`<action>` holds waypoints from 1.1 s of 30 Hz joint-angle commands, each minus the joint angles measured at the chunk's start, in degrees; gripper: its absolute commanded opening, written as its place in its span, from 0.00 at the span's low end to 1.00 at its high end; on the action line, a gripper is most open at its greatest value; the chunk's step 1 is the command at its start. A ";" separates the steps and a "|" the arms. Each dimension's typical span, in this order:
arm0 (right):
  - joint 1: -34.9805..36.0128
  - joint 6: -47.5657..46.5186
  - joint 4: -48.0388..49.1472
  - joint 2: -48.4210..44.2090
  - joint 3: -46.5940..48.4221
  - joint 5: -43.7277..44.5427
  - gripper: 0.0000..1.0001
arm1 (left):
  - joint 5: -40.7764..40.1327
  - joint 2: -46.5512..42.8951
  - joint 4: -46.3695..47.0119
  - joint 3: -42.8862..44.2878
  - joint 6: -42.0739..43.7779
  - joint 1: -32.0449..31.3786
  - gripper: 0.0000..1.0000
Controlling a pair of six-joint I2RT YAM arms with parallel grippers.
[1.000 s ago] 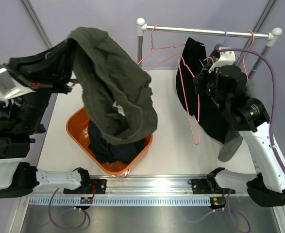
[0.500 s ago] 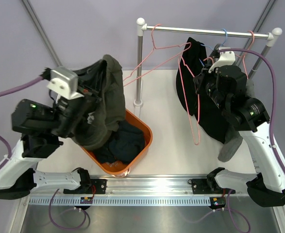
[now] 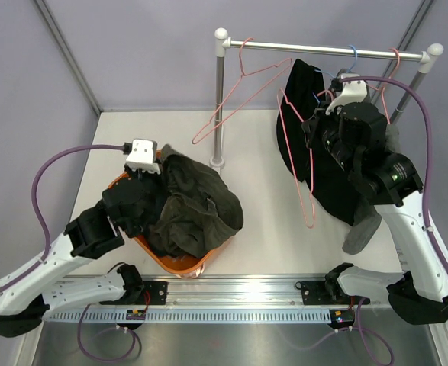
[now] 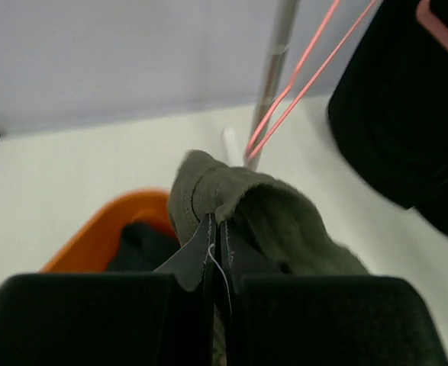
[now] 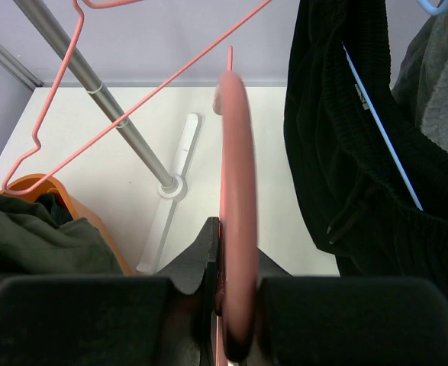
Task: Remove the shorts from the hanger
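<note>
My left gripper (image 3: 161,169) is well above the orange basket (image 3: 176,264), shut on a fold of the dark olive shorts (image 3: 199,210). Those shorts drape into the basket and over its right rim. In the left wrist view the left gripper (image 4: 216,226) pinches the olive shorts (image 4: 273,213) at their hem. My right gripper (image 3: 312,131) is shut on a pink hanger (image 3: 310,192) that hangs in front of the black shorts (image 3: 332,183). The right wrist view shows the right gripper (image 5: 231,238) clamped on the thick pink hanger (image 5: 235,152), with the black shorts (image 5: 361,152) to the right.
A clothes rail (image 3: 323,49) on a post (image 3: 219,114) carries an empty pink hanger (image 3: 239,99) and a blue hanger (image 3: 353,52). Grey shorts (image 3: 365,229) hang behind the black pair. Dark shorts (image 4: 140,244) lie in the basket (image 4: 94,236).
My left arm has come down from high on the left toward the basket, carrying the olive shorts into it. The empty pink hanger has swung slightly. The right arm has not moved.
</note>
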 commanded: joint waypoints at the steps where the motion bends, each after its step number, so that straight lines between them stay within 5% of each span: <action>1: 0.61 -1.13 2.21 0.89 1.62 -0.73 0.00 | -5.07 -4.12 -13.48 -4.64 -23.89 3.20 0.00; 9: 0.53 -0.87 2.57 4.05 3.73 -2.58 0.00 | 3.71 -16.50 -22.21 -19.58 -45.45 12.79 0.04; 14: 0.53 -2.27 1.95 5.90 5.84 -4.68 0.00 | 7.14 -19.42 -18.96 -24.25 -46.52 12.88 0.38; 15: 0.53 -2.62 1.86 6.51 6.19 -4.77 0.00 | 6.97 -18.73 -18.87 -23.99 -46.08 12.88 0.51; 16: 0.53 -3.58 1.69 6.95 6.89 -4.86 0.00 | 6.71 -18.37 -18.61 -22.69 -45.55 12.88 0.74; 19: 0.53 -5.26 1.60 8.80 8.64 -4.51 0.00 | 6.88 -15.84 -16.34 -19.78 -39.59 12.79 0.99; 26: 0.44 -6.05 0.02 12.49 13.13 -0.57 0.00 | 10.22 -9.76 -14.83 -8.35 -23.94 12.88 0.99; 33: 0.26 -4.65 -2.53 12.93 14.89 -1.44 0.00 | 13.65 -9.32 -12.55 -5.89 -19.71 12.88 0.99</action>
